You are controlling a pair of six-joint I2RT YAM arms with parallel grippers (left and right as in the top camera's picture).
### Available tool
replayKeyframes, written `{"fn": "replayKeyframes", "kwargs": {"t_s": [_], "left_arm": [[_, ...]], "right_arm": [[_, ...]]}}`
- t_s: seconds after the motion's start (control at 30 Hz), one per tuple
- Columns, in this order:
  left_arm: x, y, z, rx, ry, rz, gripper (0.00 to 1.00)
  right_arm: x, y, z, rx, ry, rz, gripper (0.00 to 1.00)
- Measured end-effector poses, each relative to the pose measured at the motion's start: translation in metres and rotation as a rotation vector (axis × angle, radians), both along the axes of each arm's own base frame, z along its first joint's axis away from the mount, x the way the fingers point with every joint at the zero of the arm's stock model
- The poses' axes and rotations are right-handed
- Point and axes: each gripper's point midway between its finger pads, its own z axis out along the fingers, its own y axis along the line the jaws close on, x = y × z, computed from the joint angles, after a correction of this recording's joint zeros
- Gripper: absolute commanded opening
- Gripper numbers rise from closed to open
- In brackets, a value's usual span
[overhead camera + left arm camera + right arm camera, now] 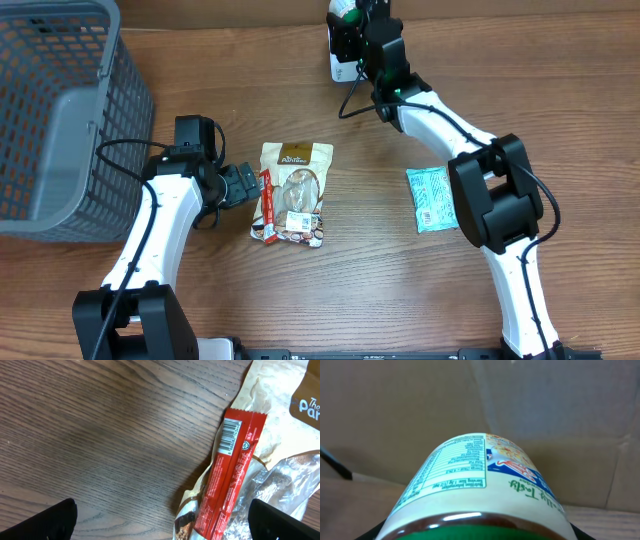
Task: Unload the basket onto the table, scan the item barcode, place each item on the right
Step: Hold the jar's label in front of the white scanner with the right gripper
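Cardboard (395,410) backs the jar (480,485), its green lid (480,533) cut off below

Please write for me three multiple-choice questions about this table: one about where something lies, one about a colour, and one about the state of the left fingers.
1. The red wrapped bar lies:
A. on bare wood
B. on the beige snack pouch
C. under that pouch

2. The lid of the white-labelled jar that the right arm holds is:
A. green
B. red
C. blue

3. The left fingers are:
A. shut on the bar
B. shut on nothing
C. open, gripping nothing

Answers:
1 B: the left wrist view shows the bar lying across the pouch.
2 A: a green edge shows below the label in the right wrist view.
3 C: both fingers stand wide apart at the picture's lower corners.
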Motion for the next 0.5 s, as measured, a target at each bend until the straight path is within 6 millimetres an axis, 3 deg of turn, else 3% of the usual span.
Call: {"fn": "replayKeyframes", "kwargs": {"t_s": [0.27, 0.37, 0.5], "left_arm": [[0.000, 0.000, 0.000, 0.000, 0.000, 0.000, 1.00], [0.000, 0.000, 0.000, 0.000, 0.000, 0.000, 1.00], [0.000, 0.000, 0.000, 0.000, 0.000, 0.000, 1.00]], "right_arm": [[0.008, -0.007, 0.014, 0.128, -0.059, -0.067, 0.04], [0.009, -0.007, 0.006, 0.149, -0.050, -0.074, 0.04], [0.012, -0.006, -0.020, 0.151, -0.021, -0.080, 0.04]]}}
